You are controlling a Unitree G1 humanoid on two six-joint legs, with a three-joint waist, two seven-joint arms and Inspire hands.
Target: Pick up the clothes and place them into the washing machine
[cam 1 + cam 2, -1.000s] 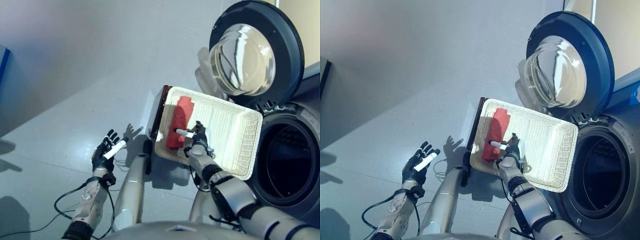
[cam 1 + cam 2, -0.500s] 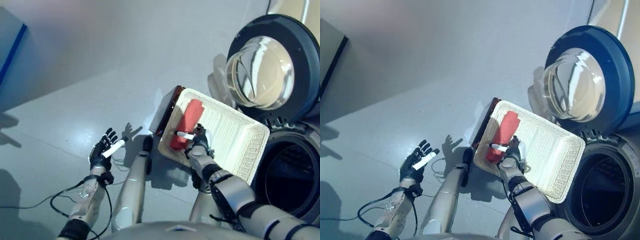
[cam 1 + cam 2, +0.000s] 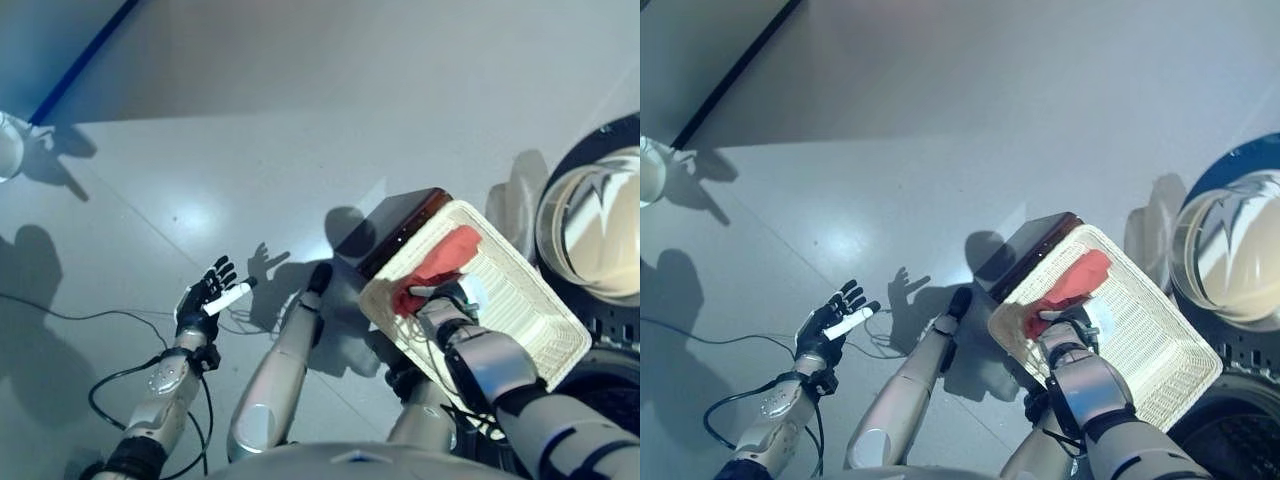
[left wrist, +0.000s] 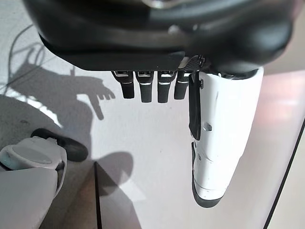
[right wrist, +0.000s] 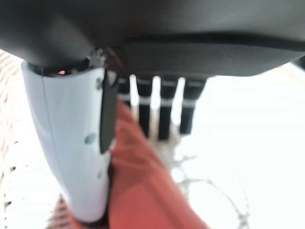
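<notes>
A red cloth [image 3: 443, 258] lies in the white wicker basket [image 3: 525, 305], which rests on the dark brown box [image 3: 405, 215]. The cloth's near end is bunched up at my right hand [image 3: 452, 300]. That hand is in the basket at its near corner. In the right wrist view the fingers [image 5: 164, 114] are straight and the white thumb [image 5: 76, 143] lies along the red cloth [image 5: 143, 191], which sits between thumb and fingers. My left hand [image 3: 205, 300] is open and empty above the floor on the left; its thumb [image 4: 224, 138] and fingers are straight.
The washing machine's open round door [image 3: 600, 230] stands at the right beyond the basket, and the drum opening [image 3: 1245, 440] is at the lower right. A white object [image 3: 8, 145] stands on the grey floor at the far left.
The camera has swung, so the whole picture has shifted. The cloth, which lay straight, is now bunched at its near end by my right hand. My left hand keeps its pose.
</notes>
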